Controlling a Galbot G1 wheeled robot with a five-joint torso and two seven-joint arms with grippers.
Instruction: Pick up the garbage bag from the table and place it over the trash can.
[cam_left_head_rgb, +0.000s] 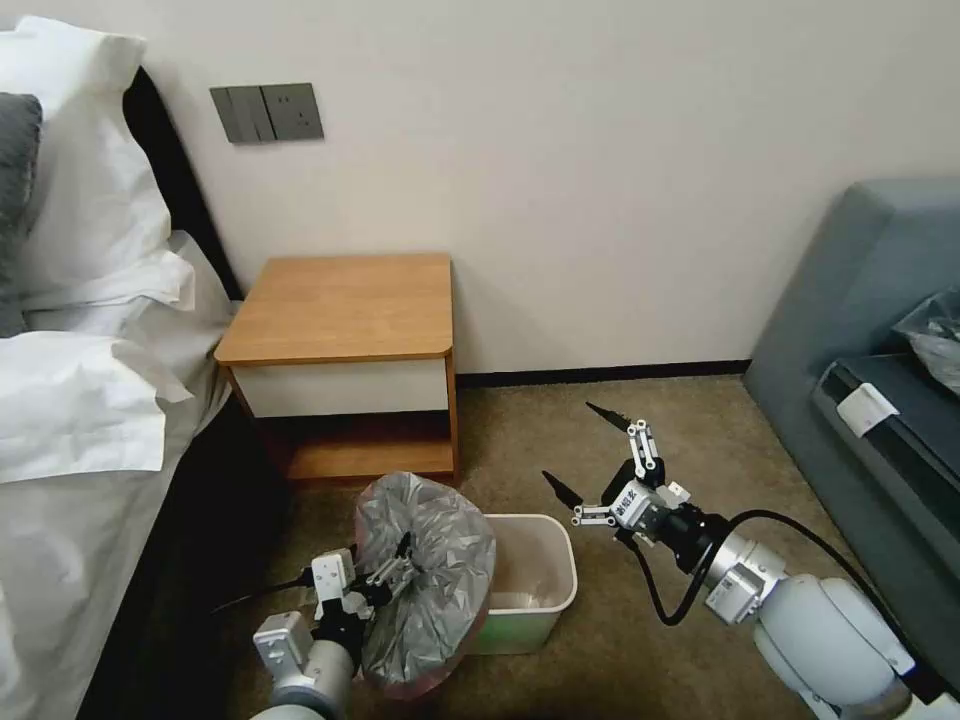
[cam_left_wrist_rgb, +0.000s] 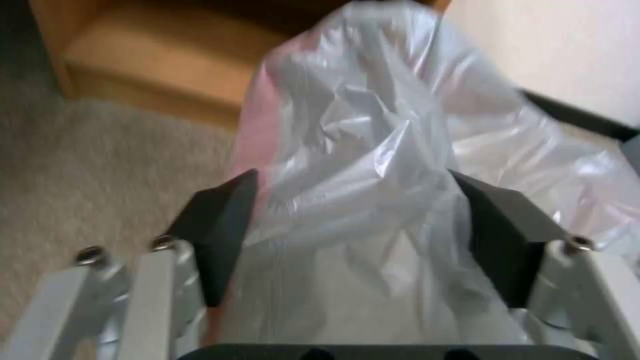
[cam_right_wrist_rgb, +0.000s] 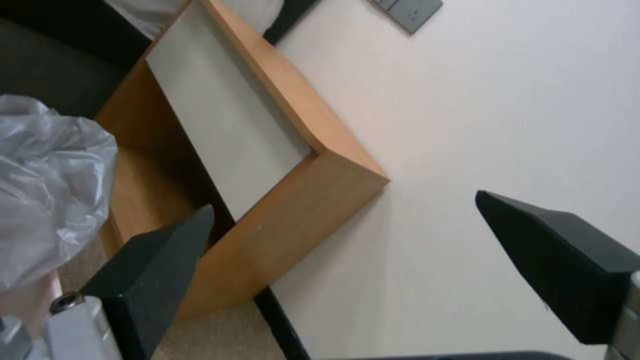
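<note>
While its fingers are closing around crinkled silvery plastic, the garbage bag (cam_left_head_rgb: 425, 575) is between the left gripper's fingers over the left rim of the rounded cream trash can (cam_left_head_rgb: 535, 590); the right gripper (cam_left_head_rgb: 585, 455) is spread wide nearby.

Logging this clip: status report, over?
Left gripper closing on garbage bag, at trash can left rim. Right gripper open, right of can. Bag not yet over can. Nothing blocking.
</note>
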